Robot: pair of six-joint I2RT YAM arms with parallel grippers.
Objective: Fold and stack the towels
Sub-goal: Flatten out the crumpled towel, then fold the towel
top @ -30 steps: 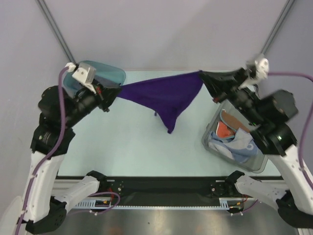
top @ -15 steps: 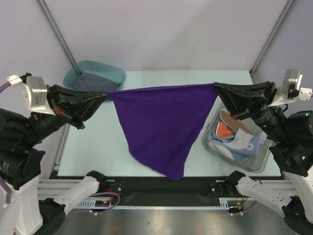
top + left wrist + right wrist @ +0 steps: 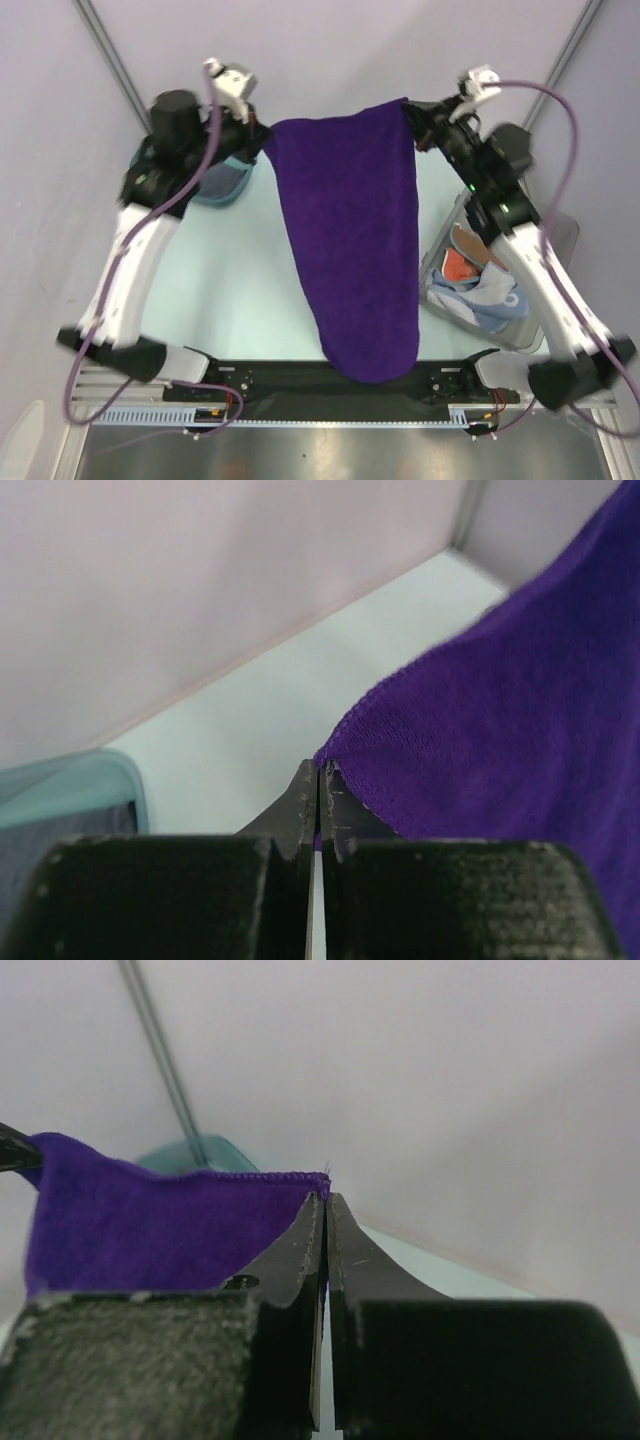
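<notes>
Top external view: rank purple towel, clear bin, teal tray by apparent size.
1. purple towel, held up nearer the camera
2. clear bin, partly covered
3. teal tray, mostly hidden, so true size unsure

Quick headcount: two arms (left arm [image 3: 130, 260], right arm [image 3: 540, 275]) and two end effectors (left end effector [image 3: 318, 780], right end effector [image 3: 325, 1205]). Towels, I count four: one purple towel [image 3: 350, 240], one grey towel [image 3: 60, 820], one brown-red towel [image 3: 472, 246] and one light-blue towel [image 3: 482, 296], though that pile could hide more. Then one tray [image 3: 70, 785], one bin [image 3: 524, 335], one worktop [image 3: 240, 280].
</notes>
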